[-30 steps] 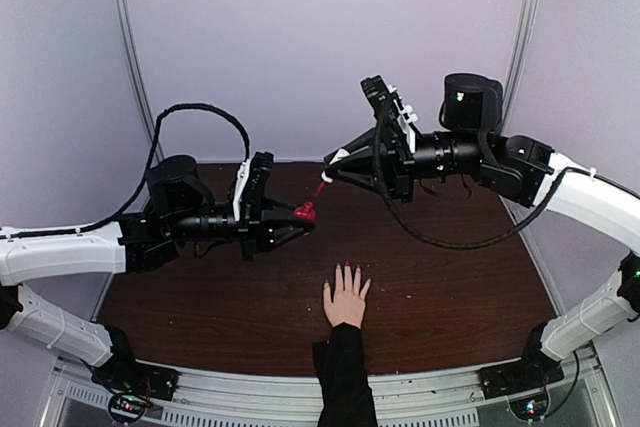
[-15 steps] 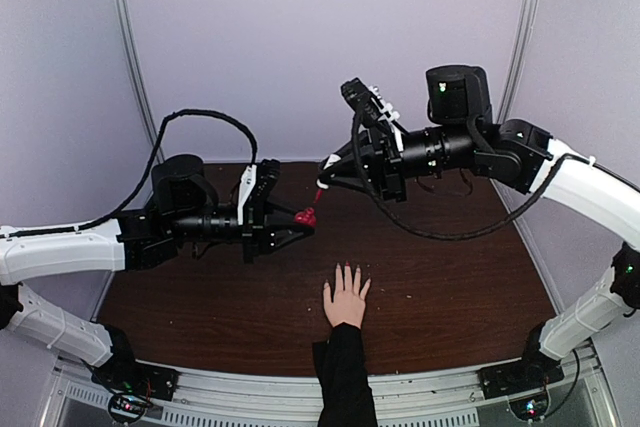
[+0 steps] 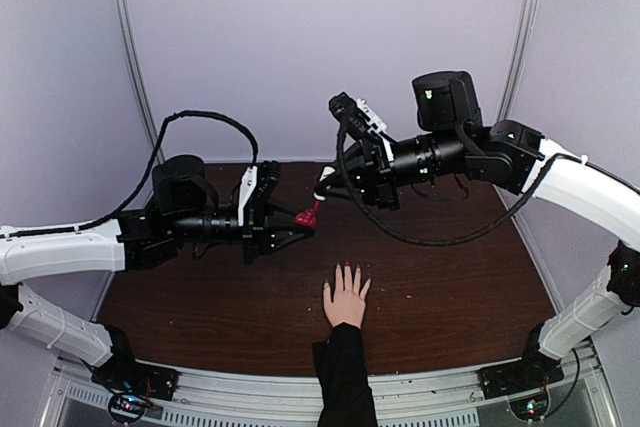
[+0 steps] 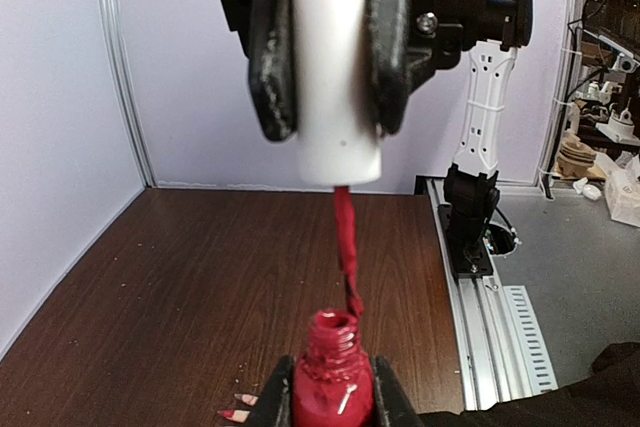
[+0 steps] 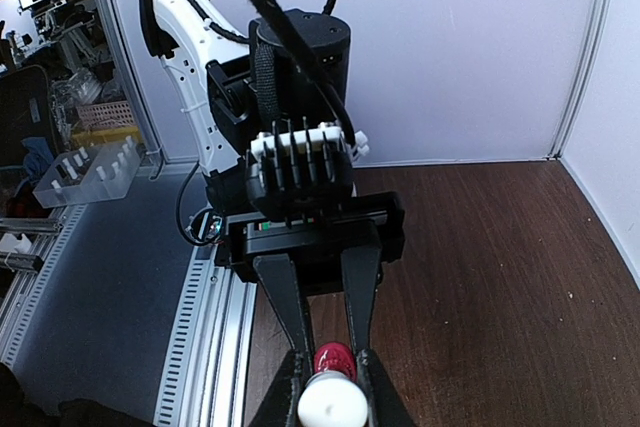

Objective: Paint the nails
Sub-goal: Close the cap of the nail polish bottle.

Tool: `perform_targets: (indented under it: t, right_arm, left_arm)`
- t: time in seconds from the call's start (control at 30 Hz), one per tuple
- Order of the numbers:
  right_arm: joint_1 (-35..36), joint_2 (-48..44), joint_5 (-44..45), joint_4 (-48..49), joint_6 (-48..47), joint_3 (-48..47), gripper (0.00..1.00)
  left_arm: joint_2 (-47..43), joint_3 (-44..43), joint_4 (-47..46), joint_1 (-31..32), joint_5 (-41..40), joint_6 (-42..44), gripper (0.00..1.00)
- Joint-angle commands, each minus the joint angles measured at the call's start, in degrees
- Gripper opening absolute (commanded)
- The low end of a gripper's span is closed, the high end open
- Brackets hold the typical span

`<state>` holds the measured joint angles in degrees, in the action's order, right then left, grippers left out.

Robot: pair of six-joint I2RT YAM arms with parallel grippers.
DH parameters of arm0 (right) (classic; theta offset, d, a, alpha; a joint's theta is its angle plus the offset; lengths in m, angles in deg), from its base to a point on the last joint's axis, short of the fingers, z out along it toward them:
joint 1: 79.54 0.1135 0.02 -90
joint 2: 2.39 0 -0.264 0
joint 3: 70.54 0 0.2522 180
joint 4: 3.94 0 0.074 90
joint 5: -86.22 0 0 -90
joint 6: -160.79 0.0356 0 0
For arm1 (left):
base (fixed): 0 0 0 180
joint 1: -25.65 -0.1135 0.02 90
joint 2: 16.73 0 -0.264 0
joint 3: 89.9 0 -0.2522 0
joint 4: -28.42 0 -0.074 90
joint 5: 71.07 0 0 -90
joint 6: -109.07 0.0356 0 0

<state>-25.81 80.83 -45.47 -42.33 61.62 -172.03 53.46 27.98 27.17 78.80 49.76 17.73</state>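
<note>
**Brush loading above the tabletop.** The left tool [image 3: 299, 218] is closed tight on the small red glass polish bottle [image 4: 332, 392], which it holds upright with the neck uncapped. The right tool [image 3: 327, 187], directly above the bottle, is clamped on the white cylindrical cap [image 4: 338, 77]. The red-coated brush [image 4: 346, 237] hangs from the cap, its tip at the bottle's mouth.

The pale human hand [image 3: 346, 303] in a black sleeve [image 3: 343, 377] lies flat on the dark brown wooden tabletop [image 3: 450, 287]. It is below the bottle, on its near side and slightly toward the right arm. The fingers' long axis runs near-to-far, so the nails [image 3: 346, 268] face the bottle; some show red in the left wrist view.

Judged next travel: the brush-bearing right tool descends nearward from the bottle, and the brush meets each nail along that axis.
</note>
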Motion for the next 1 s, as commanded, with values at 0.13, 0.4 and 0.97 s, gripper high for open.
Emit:
perform_targets:
  t: [0.13,0.4,0.97]
  right_arm:
    - [0.36,-0.73,1.39,1.07,-0.5,-1.35,0.0]
    - [0.41,-0.78,1.96,1.48,-0.56,-1.0,0.0]
    - [0.41,-0.69,0.72,1.6,-0.37,-0.81,0.0]
  left_arm:
    - [0.43,-1.46,-1.39,0.64,-0.46,0.78,0.0]
    - [0.66,-1.74,-1.27,0.9,-0.51,2.46,0.0]
    - [0.4,-1.38,-1.81,1.16,-1.0,1.94,0.0]
